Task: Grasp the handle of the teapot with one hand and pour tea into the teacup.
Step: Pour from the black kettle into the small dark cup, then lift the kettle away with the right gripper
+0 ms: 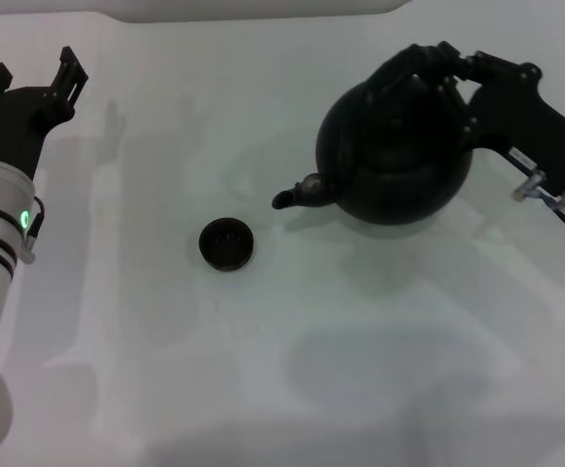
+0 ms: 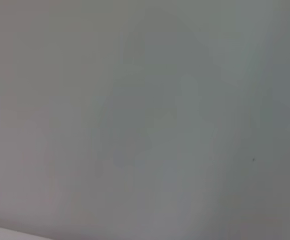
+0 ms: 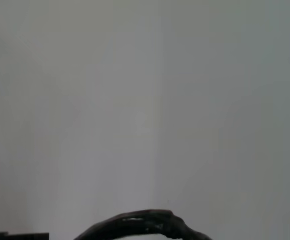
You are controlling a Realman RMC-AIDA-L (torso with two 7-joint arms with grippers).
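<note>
Handle (image 1: 420,66) of the teapot (image 1: 396,151) sits at the right gripper (image 1: 454,66), whose jaws look clamped on it. Spout points toward the cup (image 1: 226,243), which stands apart on the white desk (image 1: 360,370). Left gripper (image 1: 31,89) hovers far left, jaws apart.

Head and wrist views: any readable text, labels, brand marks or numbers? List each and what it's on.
None readable in any view.
teapot: matte black, no marking visible.
teacup: plain black, no marking.
left gripper and right gripper: no legible print; the arms show only green indicator lights, not text.
Both wrist views: bare surface, with only the handle at the right one's edge.
</note>
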